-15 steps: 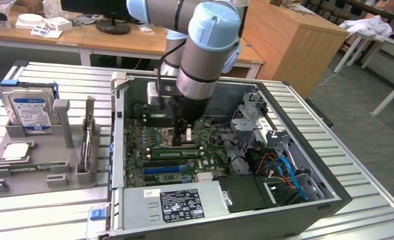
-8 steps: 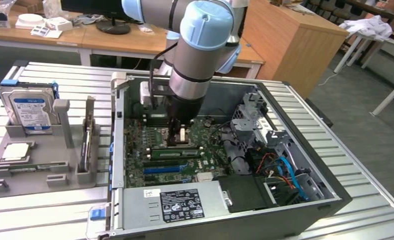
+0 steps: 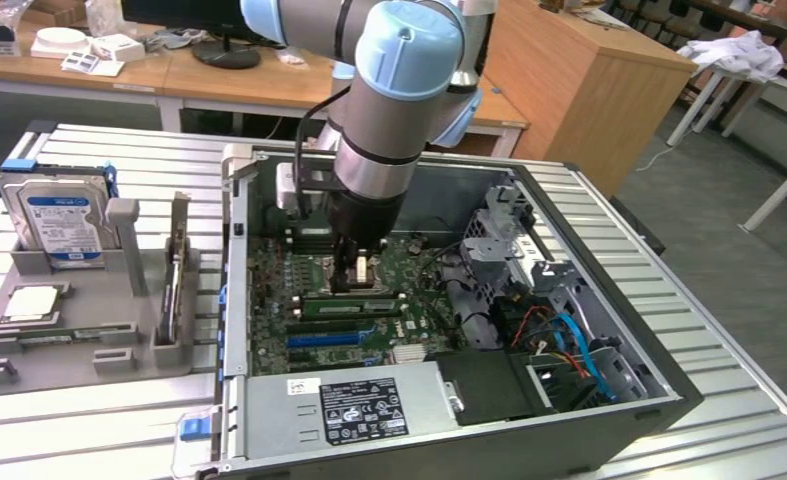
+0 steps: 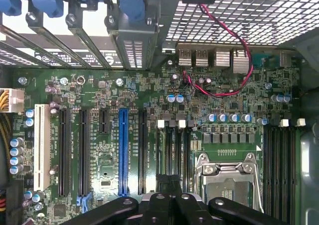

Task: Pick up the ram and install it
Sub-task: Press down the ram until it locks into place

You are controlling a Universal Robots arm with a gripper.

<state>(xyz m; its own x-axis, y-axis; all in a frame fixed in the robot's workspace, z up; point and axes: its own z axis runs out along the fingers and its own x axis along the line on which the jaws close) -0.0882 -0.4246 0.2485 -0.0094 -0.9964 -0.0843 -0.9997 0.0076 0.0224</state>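
Green motherboard (image 3: 353, 300) fills the open PC case (image 3: 633, 390) on your bench (image 3: 86, 430), and your pincer (image 3: 360, 272) is down inside it, clenched, hovering just over the board near the CPU socket (image 4: 227, 177). There's nothing between the fingers. One ram (image 3: 350, 306) stick lies seated in a slot just beside the pincer. Off to the exterior view's left, the hard drive (image 3: 57, 215) stands upright in its grey holder (image 3: 66, 345).
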